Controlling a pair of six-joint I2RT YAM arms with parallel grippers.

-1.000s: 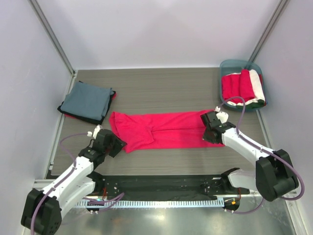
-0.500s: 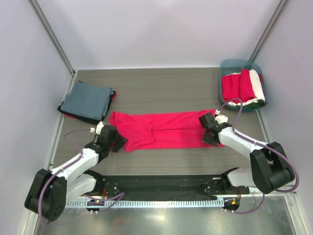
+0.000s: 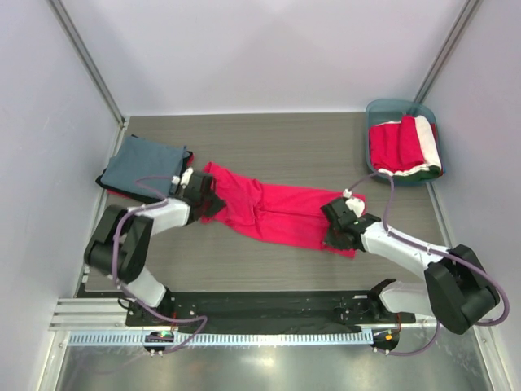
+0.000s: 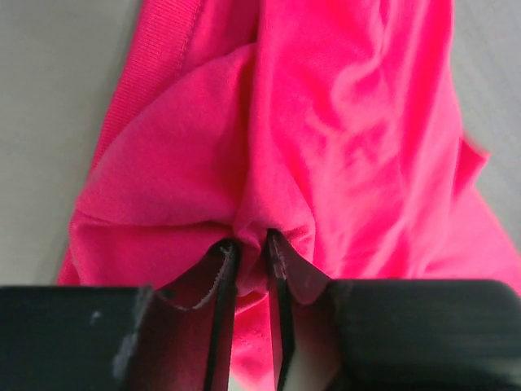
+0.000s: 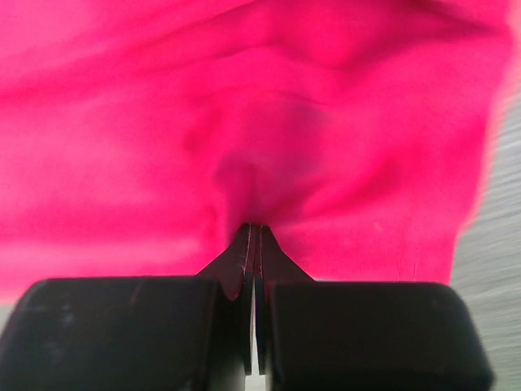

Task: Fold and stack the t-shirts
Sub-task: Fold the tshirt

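found the bright crimson-red cloth t-shirt (image 3: pixel 277 213) drawn into a long, narrow band on the grey wood-grain surface (image 3: pixel 277 147), slanting from far left to near right across the middle. saw the left end effector (image 3: pixel 210 200) at the band's far-left end, closed on a bunched fold of the red cloth, with the fabric squeezed up between the two dark fingers (image 4: pixel 221 326) in the left wrist view. saw the right end effector (image 3: pixel 335 230) at the near-right end, pinched tight on the cloth there, the fabric puckering out from the meeting tips. noted a slate blue-grey folded t-shirt (image 3: pixel 145 165) at the far left, just beside the left end effector, resting on top of darker and red cloth. noted rolled red and white t-shirts (image 3: pixel 403 145) packed in a teal plastic tub (image 3: pixel 383 104) at the far right corner, well apart from the band.
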